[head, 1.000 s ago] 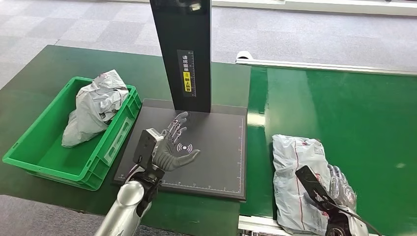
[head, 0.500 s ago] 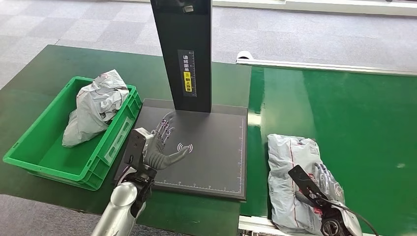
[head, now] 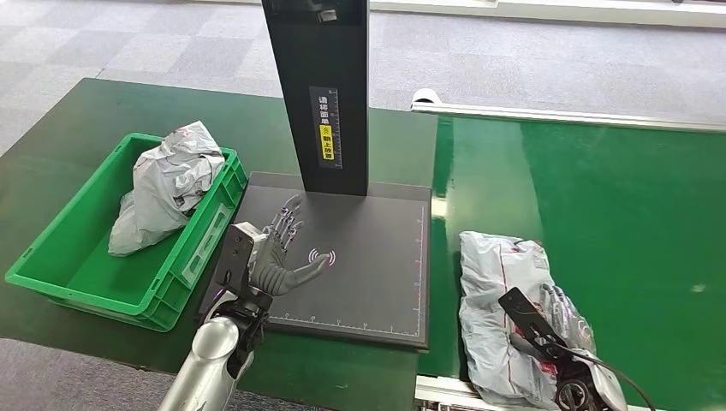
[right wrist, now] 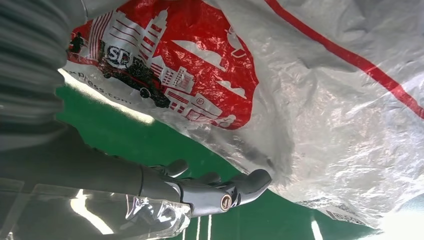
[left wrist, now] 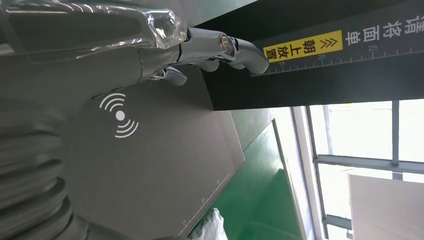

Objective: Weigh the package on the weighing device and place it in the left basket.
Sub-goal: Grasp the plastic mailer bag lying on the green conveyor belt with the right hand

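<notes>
Package (head: pixel 505 317) crinkled glossy plastic; scale plate (head: pixel 368 265) matt; basket (head: pixel 77 257) smooth plastic.

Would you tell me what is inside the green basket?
A crumpled grey package lies inside the green basket; whatever is beneath the package is covered.

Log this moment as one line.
phase: pickup | right hand: grips package on belt | left hand: open over scale | basket: one bag

Package (head: pixel 505 312) and right robot hand (head: pixel 572 330) further left on the belt, nearer the scale; left robot hand (head: pixel 276 248) drawn back slightly
</notes>
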Motion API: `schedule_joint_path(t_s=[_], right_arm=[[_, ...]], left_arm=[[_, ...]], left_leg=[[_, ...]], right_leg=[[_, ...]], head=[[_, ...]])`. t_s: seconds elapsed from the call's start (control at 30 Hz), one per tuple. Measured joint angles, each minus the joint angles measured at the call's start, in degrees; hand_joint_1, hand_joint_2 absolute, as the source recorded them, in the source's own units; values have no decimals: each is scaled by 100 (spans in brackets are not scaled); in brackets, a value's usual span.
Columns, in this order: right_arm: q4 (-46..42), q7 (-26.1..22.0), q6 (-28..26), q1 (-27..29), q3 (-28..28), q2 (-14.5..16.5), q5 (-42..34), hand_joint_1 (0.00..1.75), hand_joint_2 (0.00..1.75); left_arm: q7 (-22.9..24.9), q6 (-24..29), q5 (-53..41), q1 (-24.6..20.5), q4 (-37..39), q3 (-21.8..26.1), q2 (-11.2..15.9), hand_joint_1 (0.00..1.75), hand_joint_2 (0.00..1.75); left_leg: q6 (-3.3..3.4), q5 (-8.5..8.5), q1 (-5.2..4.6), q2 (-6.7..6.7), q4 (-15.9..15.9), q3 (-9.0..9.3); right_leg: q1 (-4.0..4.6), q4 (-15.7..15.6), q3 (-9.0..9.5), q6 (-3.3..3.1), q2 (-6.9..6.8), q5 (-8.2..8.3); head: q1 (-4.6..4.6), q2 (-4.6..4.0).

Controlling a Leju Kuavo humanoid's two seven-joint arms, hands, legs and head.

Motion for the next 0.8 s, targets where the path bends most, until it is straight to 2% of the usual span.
schedule_joint_path(t_s=[0.27, 0.4, 0.43, 0.5, 0.57, 0.6, 0.7, 0.8], right_arm=[[40, -2, 0, -17, 3, 3, 0, 0, 175], [69, -111, 118, -52, 29, -17, 12, 175, 175], [135, -327, 351, -127, 98, -80, -6, 175, 175], [518, -1232, 1280, -494, 500, -334, -211, 175, 175], [1075, -2164, 2122, -995, 1344, -665, -614, 175, 175], [1312, -2406, 2290, -1203, 1846, -808, -800, 175, 175], [1792, -2541, 2338, -1692, 3103, -1138, -1258, 175, 175], [1994, -2439, 2340, -2009, 3895, -1390, -1674, 175, 175]], left_arm=[[0, 0, 0, 0, 0, 2, 0, 0, 175], [-4, -17, 33, -1, 3, 2, 1, 0, 175], [-25, -41, 97, -7, 16, 2, 5, 0, 175], [-160, -97, 311, -59, 140, -6, 21, 0, 175], [-349, -113, 480, -138, 341, -24, 40, 0, 175], [-409, -108, 520, -167, 424, -34, 47, 0, 175], [-450, -77, 589, -211, 568, -62, 76, 0, 175], [-404, -67, 634, -230, 598, -93, 96, 0, 175]], left_leg=[[0, 0, 0, 0, 0, 0], [0, 0, 0, 1, -1, -6], [0, 0, 0, 3, -2, -12], [0, -1, 0, 17, -3, -31], [0, 0, 0, 28, -1, -17], [3, 3, 1, 27, 0, 1], [9, 12, 3, 14, 4, 22], [8, 11, 7, 21, 4, 23]], right_leg=[[0, 0, 0, 0, 0, 0], [0, 1, 2, 0, 0, 0], [0, 2, 4, -2, 1, 2], [0, 3, 4, -5, 9, 9], [0, 0, 6, -6, 19, 14], [0, -1, 8, -5, 17, 15], [3, -1, 13, -4, 5, 17], [7, -1, 13, -5, 11, 17]], head=[[0, 1], [0, 1], [-1, 1], [2, 1], [4, 0], [3, -1], [1, 1], [1, 0]])
